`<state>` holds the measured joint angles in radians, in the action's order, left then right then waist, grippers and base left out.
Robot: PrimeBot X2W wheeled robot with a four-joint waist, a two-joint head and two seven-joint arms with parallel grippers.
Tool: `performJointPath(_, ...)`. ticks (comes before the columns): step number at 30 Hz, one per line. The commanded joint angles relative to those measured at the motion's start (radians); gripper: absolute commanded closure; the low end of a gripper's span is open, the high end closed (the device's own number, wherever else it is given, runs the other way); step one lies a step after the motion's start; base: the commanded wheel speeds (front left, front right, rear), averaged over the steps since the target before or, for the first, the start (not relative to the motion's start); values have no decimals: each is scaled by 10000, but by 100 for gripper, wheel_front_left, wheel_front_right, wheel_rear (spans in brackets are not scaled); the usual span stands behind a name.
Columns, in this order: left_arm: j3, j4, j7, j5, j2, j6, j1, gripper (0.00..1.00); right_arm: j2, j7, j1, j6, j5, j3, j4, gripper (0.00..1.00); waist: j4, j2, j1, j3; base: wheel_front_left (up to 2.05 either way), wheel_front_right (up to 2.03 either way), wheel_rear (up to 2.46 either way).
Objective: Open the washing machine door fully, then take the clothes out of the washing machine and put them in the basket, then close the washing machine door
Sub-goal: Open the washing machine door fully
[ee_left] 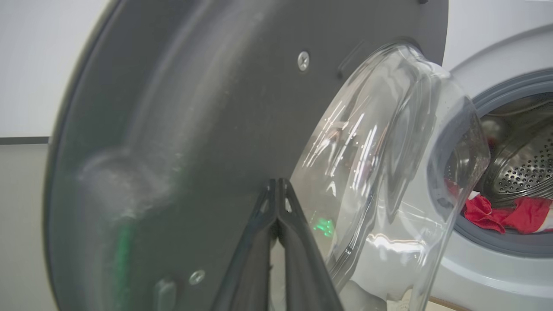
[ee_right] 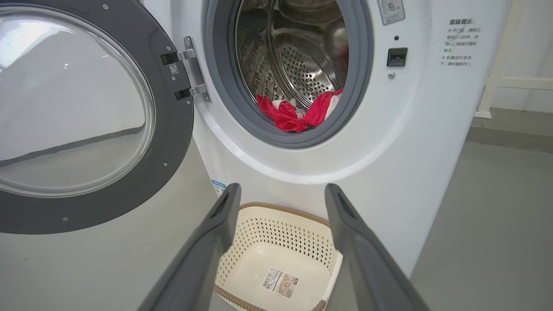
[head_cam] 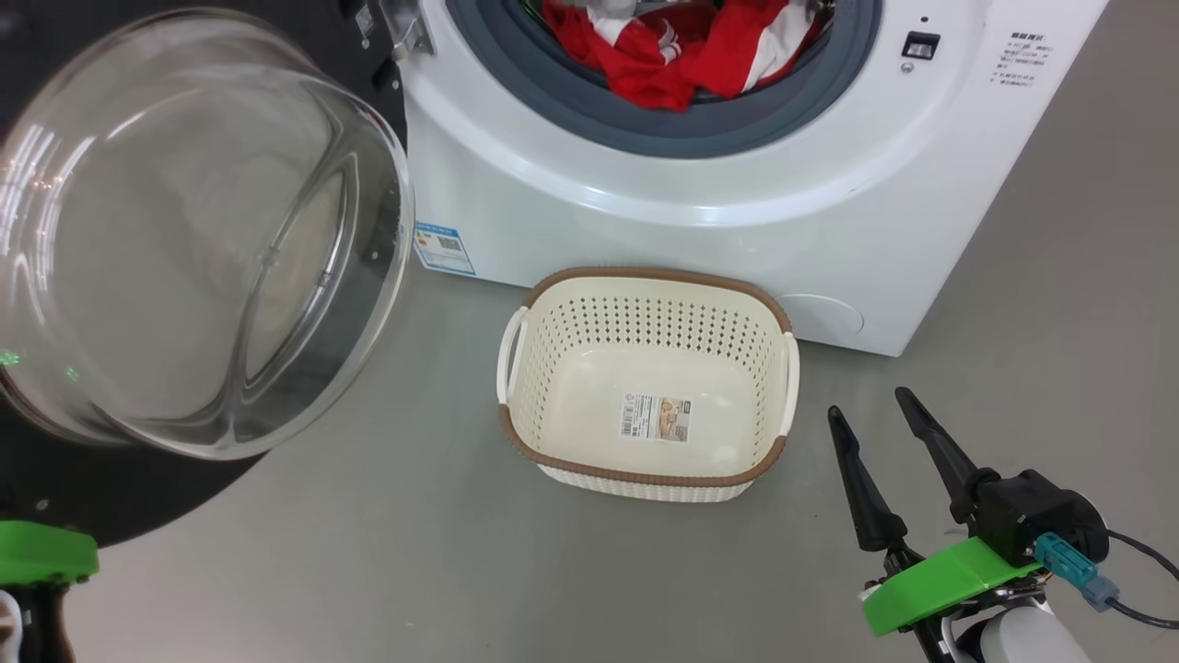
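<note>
Nearest to us, the washing machine door [head_cam: 184, 230] hangs wide open at the left of the washing machine [head_cam: 645, 184], its glass bowl bulging our way. We see the basket [head_cam: 645, 273] on the floor just in front of the machine, below its opening. In the machine's mouth lie the clothes [head_cam: 682, 55], red and white, spilling onto the grey seal. Our left gripper [ee_left: 276, 183], fingers pressed together, points at the door's grey inner face left of the machine. Our right gripper [head_cam: 868, 401], fingers apart, hangs well in front of the machine.
</note>
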<state>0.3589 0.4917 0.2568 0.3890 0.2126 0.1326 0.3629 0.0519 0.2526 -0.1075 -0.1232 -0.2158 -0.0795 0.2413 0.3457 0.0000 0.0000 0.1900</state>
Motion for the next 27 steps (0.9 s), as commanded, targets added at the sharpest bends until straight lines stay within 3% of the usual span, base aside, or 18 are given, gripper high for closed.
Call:
performJointPath(1,303,-278,49,-4,496,-19,-101,100,-16,91,-186,-75,22,-236,-224,0,-33,0,0,-98,0,0,0)
performJointPath(9,-152,-871,49,-238,78,-19,-981,98,-16,91,-19,-75,-119,-262,-97,0,-92,0,0,-610,0,0,0)
performJointPath(15,-528,-1615,49,-86,-137,-19,-1749,50,-16,91,91,-75,-225,-311,-52,0,-289,0,0,-1034,0,0,0)
performJointPath(17,-605,-1864,49,-26,-154,-19,-2085,13,-16,91,138,-75,-256,-322,-41,0,-401,0,0,-1161,0,0,0)
performJointPath(18,-640,-1982,49,6,-170,-19,-2242,0,-16,91,167,-75,-285,-319,-39,0,-460,0,0,-1220,0,0,0)
performJointPath(27,-1502,-3004,49,-67,-200,-19,-3349,0,-16,92,469,-75,-381,-69,-68,0,-1161,0,0,-1428,0,0,0)
